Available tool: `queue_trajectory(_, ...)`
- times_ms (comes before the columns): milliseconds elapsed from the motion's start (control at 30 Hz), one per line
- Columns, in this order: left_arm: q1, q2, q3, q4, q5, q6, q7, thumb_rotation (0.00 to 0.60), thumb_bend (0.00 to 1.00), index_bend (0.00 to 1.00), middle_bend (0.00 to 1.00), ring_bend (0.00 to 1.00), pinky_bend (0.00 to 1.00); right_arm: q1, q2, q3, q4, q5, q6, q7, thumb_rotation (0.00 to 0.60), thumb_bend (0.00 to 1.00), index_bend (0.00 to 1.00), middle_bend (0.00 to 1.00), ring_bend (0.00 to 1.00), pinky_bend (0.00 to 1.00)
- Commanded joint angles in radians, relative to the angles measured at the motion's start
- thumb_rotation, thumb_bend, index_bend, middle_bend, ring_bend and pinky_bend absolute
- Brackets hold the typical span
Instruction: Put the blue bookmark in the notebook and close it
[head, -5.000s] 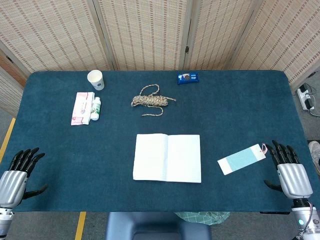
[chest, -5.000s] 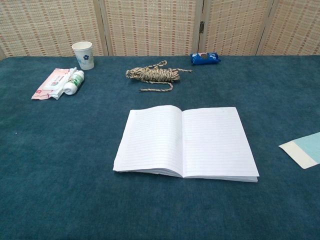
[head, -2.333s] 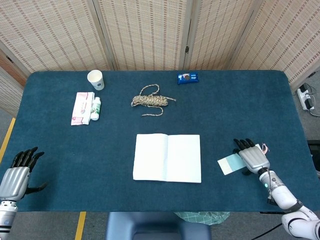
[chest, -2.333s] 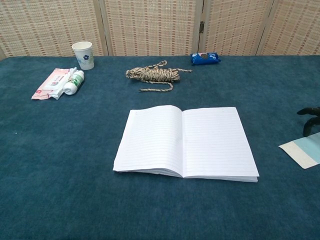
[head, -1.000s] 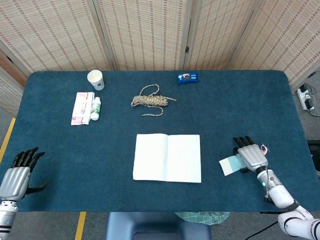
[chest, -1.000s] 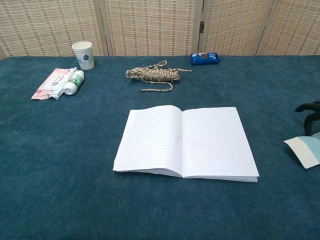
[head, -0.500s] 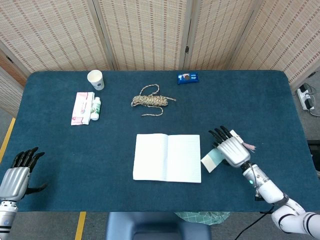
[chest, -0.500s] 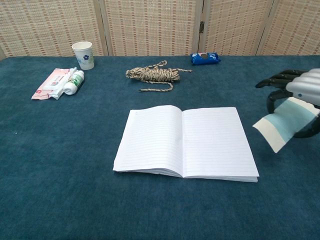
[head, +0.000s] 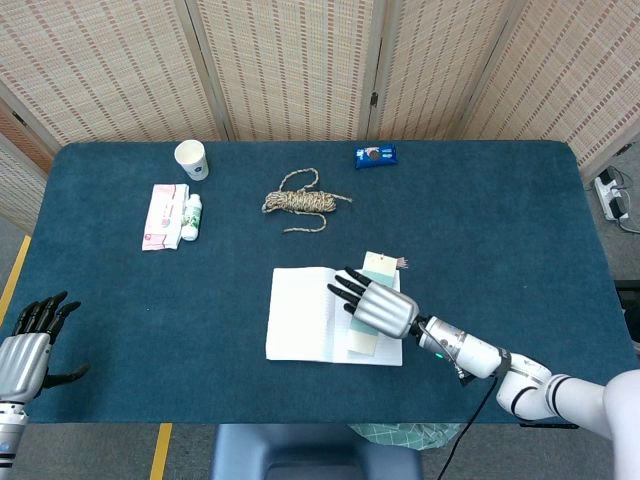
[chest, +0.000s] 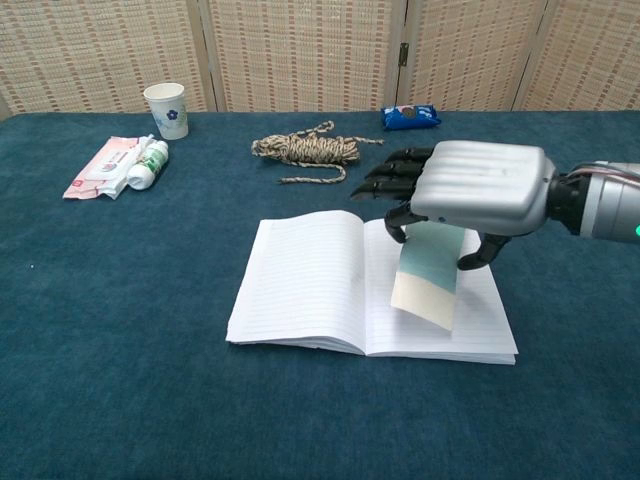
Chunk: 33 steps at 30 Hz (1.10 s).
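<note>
The open white notebook (head: 300, 318) (chest: 300, 280) lies flat at the table's near middle. My right hand (head: 378, 308) (chest: 470, 190) hovers over its right page and holds the blue bookmark (head: 377, 265) (chest: 428, 266) nearly flat, with its cream end toward the near side, just above the page. The bookmark's tasselled end sticks out past the hand toward the far side in the head view. My left hand (head: 28, 345) hovers at the table's near left corner with fingers apart and nothing in it; the chest view does not show it.
A coil of rope (head: 302, 201) (chest: 310, 150) lies beyond the notebook. A paper cup (head: 191, 158) (chest: 167, 108), a tissue pack (head: 161, 216) (chest: 98, 168) and a small bottle (head: 191, 217) (chest: 149, 165) stand at the far left. A blue snack packet (head: 376, 156) (chest: 410, 117) sits at the far edge.
My right hand has carried the bookmark left from beside the notebook to above its right page. The bookmark is now held nearly flat. The left hand has barely shifted.
</note>
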Motion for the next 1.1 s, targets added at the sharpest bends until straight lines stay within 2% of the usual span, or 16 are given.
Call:
queue_trajectory(33,0.0,0.001,-0.001,0.001,-0.002,-0.002,-0.004,0.6,0.19,0.18,0.07,0.0,0.0,0.033,-0.045,-0.031,0.061,-0.046,0.014,0.048,0.6,0.17,0.46,0.1,0.09,0.12)
queue_trajectory(333,-0.008,-0.001,-0.003,0.012,-0.014,-0.025,-0.009,0.6,0.19,0.18,0.07,0.0,0.0,0.062,-0.108,-0.08,0.191,-0.091,0.098,0.173,0.6,0.16,0.46,0.1,0.11,0.16)
queue_trajectory(1100,-0.012,-0.021,-0.012,0.025,-0.035,-0.031,0.022,0.6,0.19,0.18,0.07,0.0,0.0,0.106,-0.178,-0.157,0.405,-0.118,0.191,0.332,0.6,0.17,0.46,0.1,0.12,0.18)
